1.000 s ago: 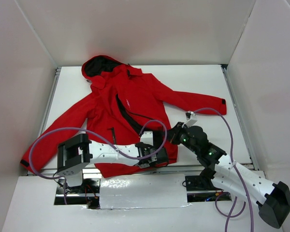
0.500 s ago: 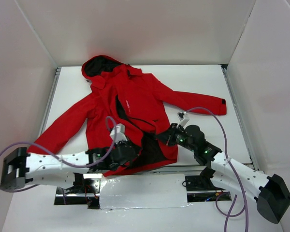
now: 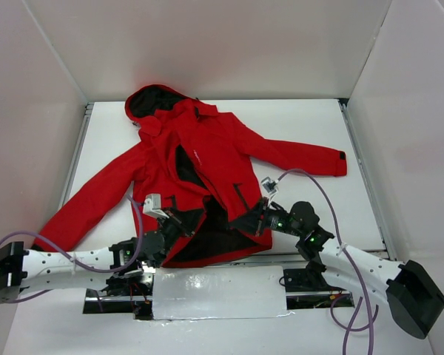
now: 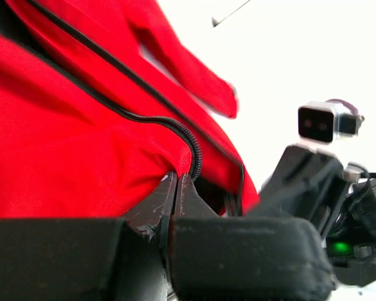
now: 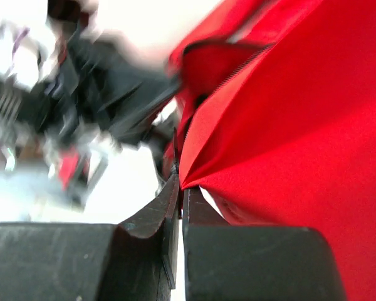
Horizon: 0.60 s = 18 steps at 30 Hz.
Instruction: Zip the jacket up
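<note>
The red hooded jacket (image 3: 222,148) lies spread on the white table (image 3: 311,126), hood at the far left, sleeves out to both sides. Its lower front gapes open and shows dark lining (image 3: 214,237). My left gripper (image 3: 179,220) is shut on the left front edge; in the left wrist view the gripper (image 4: 175,179) pinches red cloth right beside the black zipper (image 4: 194,150). My right gripper (image 3: 250,219) is shut on the opposite front edge, where the right wrist view shows the gripper (image 5: 180,182) pinching a fold of red fabric (image 5: 301,125).
White walls enclose the table on three sides. A purple cable (image 3: 311,177) loops over the right arm above the jacket's right sleeve. A white cover plate (image 3: 214,292) lies between the arm bases at the near edge. The right arm (image 4: 313,182) looms close in the left wrist view.
My left gripper has swung left with the jacket's front edge, spreading the lower front apart and baring the dark lining. The right gripper has shifted slightly left and nearer with its edge.
</note>
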Tool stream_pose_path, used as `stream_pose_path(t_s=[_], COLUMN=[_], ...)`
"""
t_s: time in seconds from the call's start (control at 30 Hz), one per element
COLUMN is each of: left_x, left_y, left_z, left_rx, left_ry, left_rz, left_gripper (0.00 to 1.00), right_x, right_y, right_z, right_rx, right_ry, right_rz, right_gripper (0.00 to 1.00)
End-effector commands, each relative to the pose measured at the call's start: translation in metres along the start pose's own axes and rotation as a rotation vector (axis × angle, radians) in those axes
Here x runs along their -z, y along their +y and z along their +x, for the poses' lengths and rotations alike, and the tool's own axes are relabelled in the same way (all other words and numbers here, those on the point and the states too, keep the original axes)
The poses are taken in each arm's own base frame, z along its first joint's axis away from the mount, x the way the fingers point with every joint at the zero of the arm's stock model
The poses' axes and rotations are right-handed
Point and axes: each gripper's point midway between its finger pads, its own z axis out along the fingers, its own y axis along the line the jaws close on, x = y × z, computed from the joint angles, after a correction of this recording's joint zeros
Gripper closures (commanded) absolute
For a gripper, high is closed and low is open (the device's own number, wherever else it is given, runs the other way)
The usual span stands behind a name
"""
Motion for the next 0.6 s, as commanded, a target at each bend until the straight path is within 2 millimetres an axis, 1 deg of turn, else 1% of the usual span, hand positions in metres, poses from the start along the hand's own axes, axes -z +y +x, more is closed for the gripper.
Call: stream_pose_path(t_s=[0.0, 0.03, 0.07, 0.1, 0.13, 0.17, 0.2, 0.23, 0.27, 0.3, 0.33, 0.37, 0.4, 0.43, 0.47, 0.5, 0.53, 0.57], left_x=[-0.001, -0.004, -0.005, -0.007, -0.011, -0.012, -0.014, -0.014, -0.014, -0.015, -0.015, -0.015, -0.016, -0.016, -0.016, -0.016, -0.016, -0.015], left_y=[-0.032, -0.023, -0.017, -0.012, -0.009, -0.008, -0.006, -0.007, -0.008, -0.010, -0.017, -0.025, -0.030, -0.033, -0.036, -0.037, -0.039, -0.041], left_z=[-0.035, -0.040, -0.040, -0.040, -0.041, -0.041, -0.044, -0.044, -0.045, -0.048, -0.051, -0.048, -0.050, -0.050, -0.050, -0.050, -0.050, -0.051], left_rx=[0.033, 0.045, 0.035, 0.007, -0.002, -0.007, -0.005, -0.009, -0.008, -0.008, -0.018, -0.024, -0.027, -0.035, -0.036, -0.040, -0.036, -0.029], left_ry=[-0.105, -0.132, -0.132, -0.124, -0.122, -0.122, -0.130, -0.131, -0.131, -0.135, -0.140, -0.118, -0.115, -0.115, -0.108, -0.106, -0.100, -0.103], left_rz=[0.068, 0.015, -0.016, -0.048, -0.059, -0.065, -0.069, -0.065, -0.057, -0.048, -0.015, 0.025, 0.048, 0.060, 0.068, 0.071, 0.078, 0.089], left_gripper=[1.00, 1.00, 1.00, 1.00, 1.00, 1.00, 1.00, 1.00, 1.00, 1.00, 1.00, 1.00, 1.00, 1.00, 1.00, 1.00, 1.00, 1.00], right_x=[0.008, 0.002, -0.015, -0.023, -0.021, -0.014, -0.020, -0.023, -0.014, -0.010, -0.006, -0.012, -0.016, -0.025, -0.029, -0.032, -0.030, -0.032], right_y=[0.082, 0.044, -0.005, -0.012, -0.029, -0.051, -0.036, -0.017, -0.012, -0.009, -0.011, -0.019, -0.024, -0.015, 0.008, 0.033, 0.050, 0.052], right_z=[-0.008, 0.025, 0.003, -0.019, -0.013, -0.045, -0.055, -0.057, -0.038, -0.051, -0.069, -0.085, -0.093, -0.085, -0.078, -0.066, -0.076, -0.077], right_rx=[0.493, 0.408, 0.447, 0.521, 0.508, 0.484, 0.465, 0.482, 0.518, 0.509, 0.469, 0.426, 0.443, 0.479, 0.525, 0.517, 0.487, 0.446], right_ry=[0.046, 0.229, 0.148, 0.123, 0.148, -0.006, -0.099, -0.149, -0.167, -0.268, -0.375, -0.404, -0.389, -0.315, -0.290, -0.266, -0.332, -0.330], right_rz=[-0.407, -0.217, 0.104, 0.227, 0.355, 0.569, 0.496, 0.391, 0.271, 0.265, 0.313, 0.415, 0.480, 0.431, 0.296, 0.137, 0.072, 0.067], right_gripper=[1.00, 1.00, 1.00, 1.00, 1.00, 1.00, 1.00, 1.00, 1.00, 1.00, 1.00, 1.00, 1.00, 1.00, 1.00, 1.00, 1.00, 1.00])
